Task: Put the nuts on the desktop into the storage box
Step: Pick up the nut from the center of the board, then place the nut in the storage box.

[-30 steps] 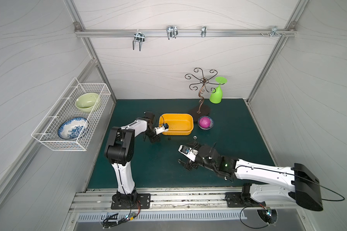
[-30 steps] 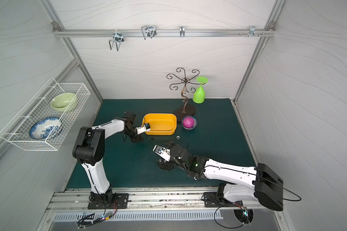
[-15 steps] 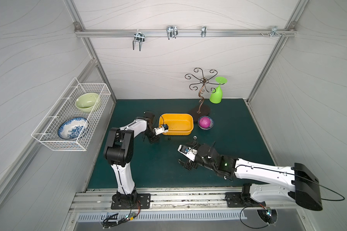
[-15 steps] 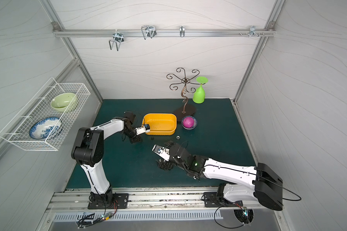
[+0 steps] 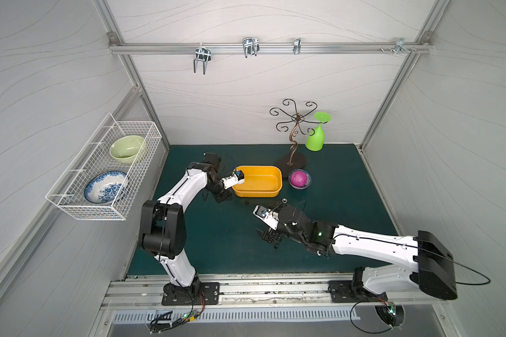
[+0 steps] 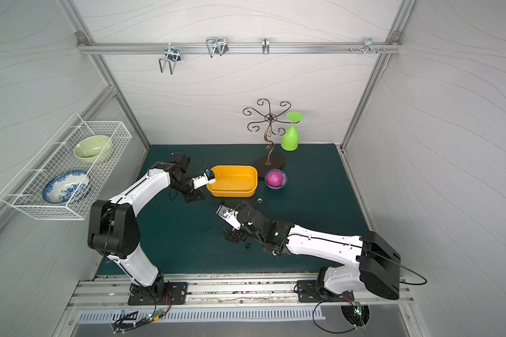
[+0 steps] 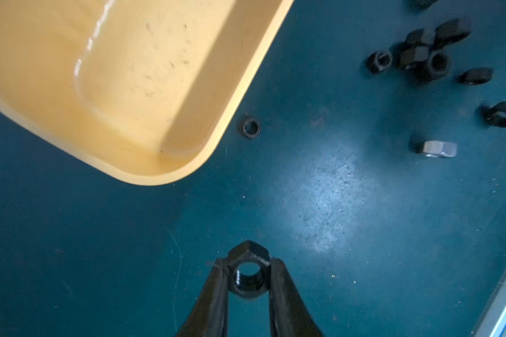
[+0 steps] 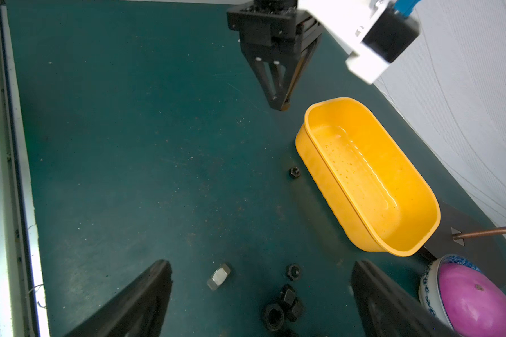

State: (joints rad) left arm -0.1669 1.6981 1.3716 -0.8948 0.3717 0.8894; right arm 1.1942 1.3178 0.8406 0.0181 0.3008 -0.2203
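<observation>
Both arms have shifted over the last second: they sit a little off from where they were in both top views. Another change is at the left gripper, whose black fingers have drawn in a touch further and now pinch a small black hex nut by two opposite sides. That nut is held with its bore facing back along the fingers toward the wrist camera, one corner pointing out past the fingertips. It sits low over the dark teal-green matte desktop — whether it touches the surface I cannot tell. It is just off the front left corner of the shallow yellow-orange plastic storage box, which stands rim up with its long axis running side to side, parallel to the back wall. A second black nut lies flat, bore up, just beside the box's front wall. Further right a shiny silver hex nut rests on one of its flats with its bore level, and a cluster of black nuts lies near it, some touching one another. The right gripper hovers over that cluster with its jaws spread wide — nothing is held between them.
</observation>
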